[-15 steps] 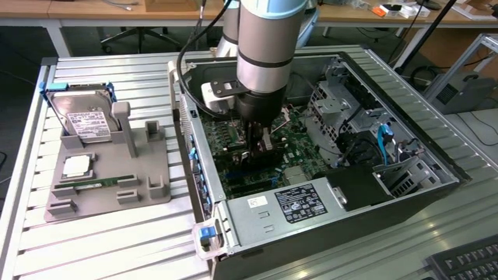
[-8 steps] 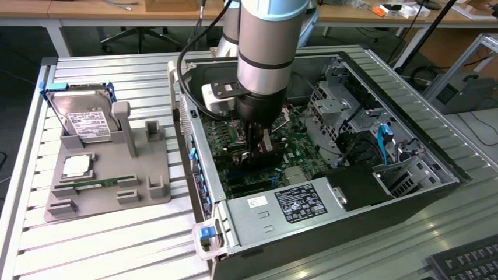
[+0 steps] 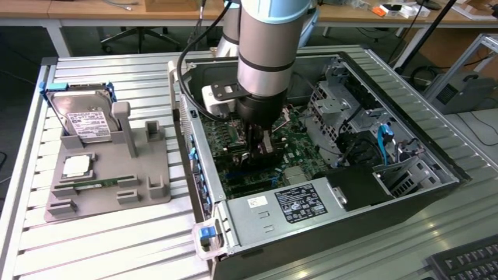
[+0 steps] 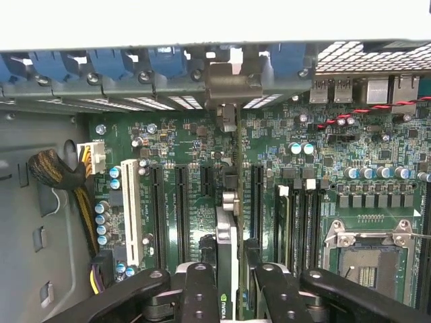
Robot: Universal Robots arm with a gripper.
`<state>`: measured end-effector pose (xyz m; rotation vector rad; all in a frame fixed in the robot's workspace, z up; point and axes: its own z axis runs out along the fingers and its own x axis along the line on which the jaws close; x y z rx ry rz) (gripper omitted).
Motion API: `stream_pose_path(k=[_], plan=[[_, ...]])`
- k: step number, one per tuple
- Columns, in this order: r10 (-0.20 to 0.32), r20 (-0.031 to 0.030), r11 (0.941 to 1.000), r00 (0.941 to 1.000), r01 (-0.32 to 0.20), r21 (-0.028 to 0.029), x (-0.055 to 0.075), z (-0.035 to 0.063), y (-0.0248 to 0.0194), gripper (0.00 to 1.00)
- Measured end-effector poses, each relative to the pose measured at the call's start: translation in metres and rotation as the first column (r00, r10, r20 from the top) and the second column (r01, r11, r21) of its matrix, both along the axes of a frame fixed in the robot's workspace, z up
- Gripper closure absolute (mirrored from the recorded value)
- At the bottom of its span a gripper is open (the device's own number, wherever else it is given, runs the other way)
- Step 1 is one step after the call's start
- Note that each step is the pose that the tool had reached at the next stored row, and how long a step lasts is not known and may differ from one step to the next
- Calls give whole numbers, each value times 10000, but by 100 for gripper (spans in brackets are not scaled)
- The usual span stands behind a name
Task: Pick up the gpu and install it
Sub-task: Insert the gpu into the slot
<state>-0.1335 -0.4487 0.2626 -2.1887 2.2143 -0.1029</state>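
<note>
You can see the gripper (image 4: 227, 282) clamped on the gpu (image 4: 227, 222), held on edge just above the motherboard (image 4: 337, 155) inside the computer case (image 3: 435, 169), bracket toward the case's rear wall.

Arm's tool (image 3: 260, 140) down inside open computer case (image 3: 435, 157) — hard drive (image 3: 86, 122) on grey tray (image 3: 148, 192)

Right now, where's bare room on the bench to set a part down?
Free: ribbed table in front of the grey parts holder, and the strip behind it. Crowded: inside the PC case, where the gripper holds the gpu over the motherboard.
</note>
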Motion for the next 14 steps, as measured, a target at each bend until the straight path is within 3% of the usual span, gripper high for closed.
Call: stream_pose_path(k=[14], plan=[[0,-3,10000,10000,0,-5,0,-40,-12,74]])
